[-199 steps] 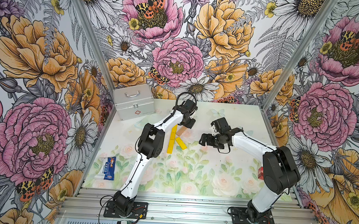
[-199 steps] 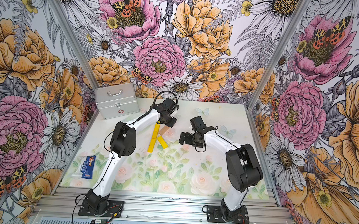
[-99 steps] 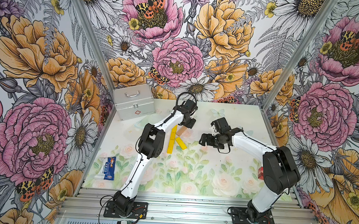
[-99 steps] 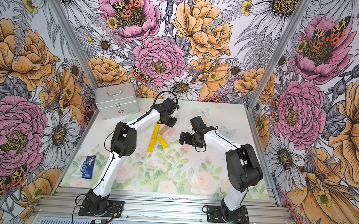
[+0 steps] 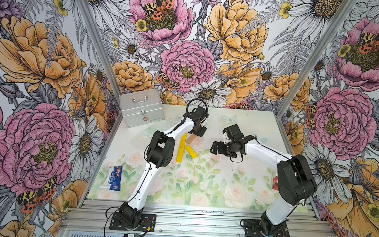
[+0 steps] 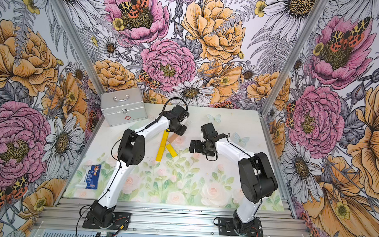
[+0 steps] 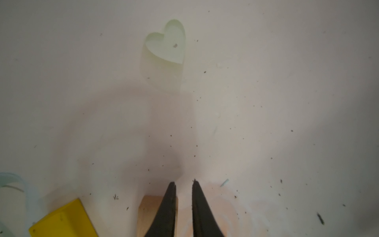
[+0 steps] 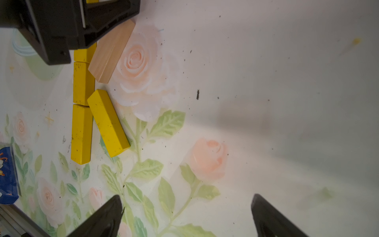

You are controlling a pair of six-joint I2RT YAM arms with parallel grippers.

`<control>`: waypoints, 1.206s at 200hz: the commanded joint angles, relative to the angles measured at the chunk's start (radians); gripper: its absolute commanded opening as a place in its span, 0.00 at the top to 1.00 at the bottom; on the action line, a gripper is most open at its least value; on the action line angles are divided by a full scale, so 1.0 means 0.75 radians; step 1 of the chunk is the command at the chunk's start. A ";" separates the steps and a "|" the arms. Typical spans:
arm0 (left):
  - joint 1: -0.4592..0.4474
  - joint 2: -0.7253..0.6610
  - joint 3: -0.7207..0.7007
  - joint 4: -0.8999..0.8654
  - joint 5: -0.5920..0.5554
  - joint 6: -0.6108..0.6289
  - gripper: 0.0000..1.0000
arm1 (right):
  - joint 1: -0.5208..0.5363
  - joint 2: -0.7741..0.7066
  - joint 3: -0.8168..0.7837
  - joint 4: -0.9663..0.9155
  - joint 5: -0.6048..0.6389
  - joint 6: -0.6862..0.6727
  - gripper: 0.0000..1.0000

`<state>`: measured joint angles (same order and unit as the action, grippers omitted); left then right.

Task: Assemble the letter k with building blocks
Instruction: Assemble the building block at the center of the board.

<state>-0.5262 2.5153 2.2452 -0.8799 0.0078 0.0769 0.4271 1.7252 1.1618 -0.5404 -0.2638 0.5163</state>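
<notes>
The letter k lies mid-table. Its stem is a line of three yellow building blocks (image 5: 181, 148) (image 6: 163, 145) (image 8: 82, 102) set end to end. A yellow lower arm (image 5: 191, 151) (image 8: 108, 123) slants off it. A tan upper arm (image 5: 191, 139) (image 6: 172, 138) (image 8: 111, 53) (image 7: 148, 213) slants the other way. My left gripper (image 5: 200, 132) (image 6: 180, 130) (image 7: 184, 181) is down at the tan block's far end. It is almost closed with only a narrow slit and nothing in it, and one finger lies over the block. My right gripper (image 5: 215, 147) (image 6: 193, 146) (image 8: 187, 200) hovers wide open and empty to the right of the figure.
A silver case (image 5: 140, 108) stands at the back left corner. A blue-and-white packet (image 5: 112, 177) lies near the front left edge. A red box (image 5: 275, 182) shows partly behind the right arm's elbow. Walls enclose three sides of the table.
</notes>
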 commanded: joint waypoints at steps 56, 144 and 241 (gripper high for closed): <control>0.011 0.011 -0.017 -0.007 -0.037 -0.005 0.83 | 0.003 -0.004 0.007 0.012 -0.006 0.009 0.01; 0.018 -0.017 -0.071 -0.007 -0.032 -0.006 0.85 | 0.005 -0.001 0.009 0.012 -0.008 0.011 0.01; 0.000 -0.083 0.074 -0.003 0.015 0.038 0.96 | 0.011 0.015 0.022 0.012 -0.012 0.011 0.00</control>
<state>-0.5228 2.5149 2.2475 -0.8879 0.0124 0.1040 0.4271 1.7252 1.1618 -0.5404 -0.2672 0.5163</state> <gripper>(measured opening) 0.058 0.995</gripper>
